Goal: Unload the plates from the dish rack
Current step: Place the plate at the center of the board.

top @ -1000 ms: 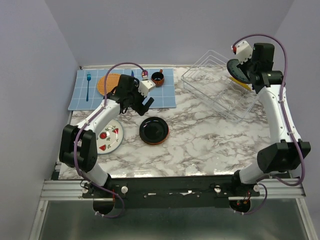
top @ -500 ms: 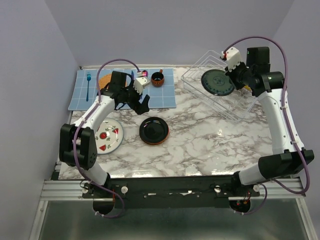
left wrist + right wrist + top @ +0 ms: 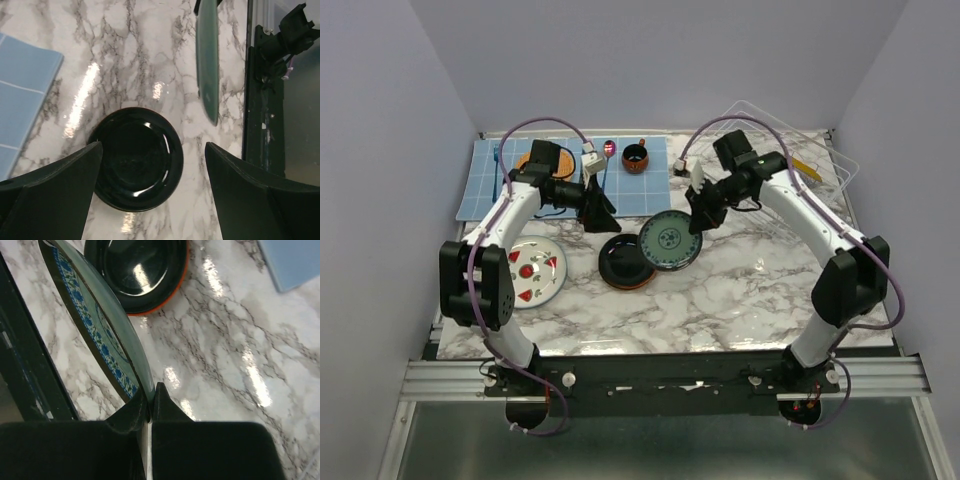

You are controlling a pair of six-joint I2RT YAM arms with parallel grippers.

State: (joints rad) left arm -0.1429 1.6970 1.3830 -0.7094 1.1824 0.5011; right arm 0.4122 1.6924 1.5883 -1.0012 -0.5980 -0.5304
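Note:
My right gripper (image 3: 696, 218) is shut on the rim of a teal plate with a blue pattern (image 3: 670, 241), held tilted just above the marble next to the glossy black plate (image 3: 627, 261). In the right wrist view my right gripper (image 3: 150, 399) pinches the teal plate's (image 3: 92, 322) edge, and the black plate (image 3: 137, 265) shows an orange-red rim beneath it. My left gripper (image 3: 599, 207) is open and empty above the black plate (image 3: 135, 157); the teal plate (image 3: 207, 55) shows edge-on. A white plate with red wedges (image 3: 533, 272) lies at the left. The white wire dish rack (image 3: 835, 165) holds a yellow plate (image 3: 803, 165).
A blue mat (image 3: 640, 190) at the back left carries an orange woven disc (image 3: 532, 162), a blue fork (image 3: 498, 165) and a dark cup (image 3: 635, 157). The walls stand close on both sides. My right arm reaches across the front of the rack.
My right gripper has carried the teal plate from the rack leftward and down beside the black plate. My left gripper has shifted slightly right and now points mostly sideways over the black plate.

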